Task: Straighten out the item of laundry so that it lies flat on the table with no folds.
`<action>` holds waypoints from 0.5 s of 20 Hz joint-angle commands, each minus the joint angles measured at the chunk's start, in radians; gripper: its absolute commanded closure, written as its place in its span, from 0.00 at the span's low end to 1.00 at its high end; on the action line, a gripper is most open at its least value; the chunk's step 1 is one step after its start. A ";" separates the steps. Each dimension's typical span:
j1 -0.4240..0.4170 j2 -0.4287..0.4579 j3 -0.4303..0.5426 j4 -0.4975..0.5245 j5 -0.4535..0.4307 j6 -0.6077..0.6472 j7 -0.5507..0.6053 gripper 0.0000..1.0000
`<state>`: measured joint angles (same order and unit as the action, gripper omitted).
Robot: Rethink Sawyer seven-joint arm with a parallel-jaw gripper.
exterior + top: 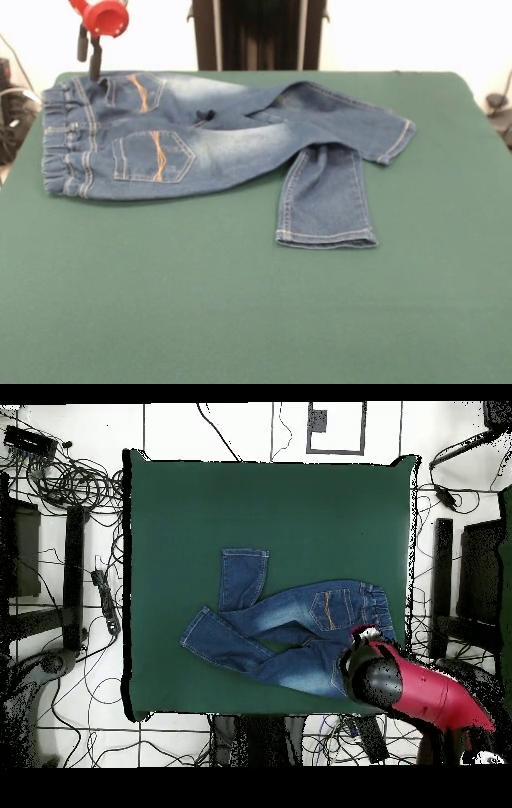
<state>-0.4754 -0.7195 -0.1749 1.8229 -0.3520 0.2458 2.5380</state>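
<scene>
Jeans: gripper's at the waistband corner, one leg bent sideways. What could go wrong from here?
1. The gripper sits at the far waistband corner of the jeans; a pull from there may drag the whole garment rather than unbend it.
2. One leg is bent towards the camera; pulling could crease it further.
3. The waistband lies close to the table edge, so it may slip over.

Front view: a low, oblique camera looks across the table [256, 312] along its length, close enough that the near edge and both near corners fall outside the field. Overhead view: a high camera looks straight down, far enough to take in the whole table [270, 514] and the cable-strewn floor [70, 714] around it. Both views share the green tabletop and the jeans [216, 148] [290, 629], turned half round between them.
</scene>
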 commanded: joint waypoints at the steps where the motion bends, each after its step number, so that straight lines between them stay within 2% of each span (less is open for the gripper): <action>1: 0.095 0.113 0.052 -0.143 0.100 0.148 0.098 0.00; 10: 0.174 0.223 0.027 -0.270 0.181 0.161 0.146 0.00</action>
<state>-0.3733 -0.6224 -0.1879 1.6606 -0.2573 0.2938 2.5380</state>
